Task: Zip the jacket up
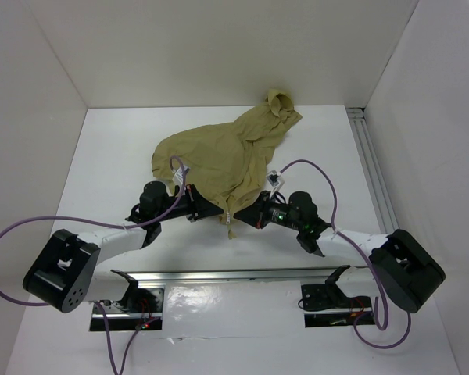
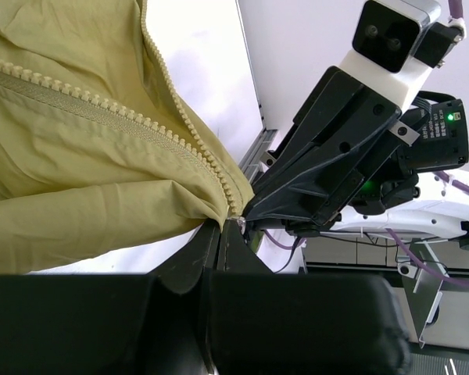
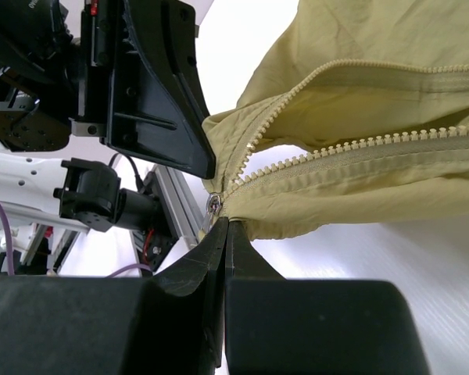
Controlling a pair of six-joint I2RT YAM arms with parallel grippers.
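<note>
Jacket is bunched on table, purple cables looped alongside; its zipper foot is clenched by left gripper and right gripper, nose to nose. Slider is largely hidden.

Bright, even light — soft shadows; glare on table near edge; wrist views blur close up.

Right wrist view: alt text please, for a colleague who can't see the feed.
The right gripper, jaws shut, pinches the jacket at the end of its zipper, by a small metal zipper piece. Two rows of zipper teeth spread apart to the right, unzipped. The left gripper grips the fabric just above.
</note>
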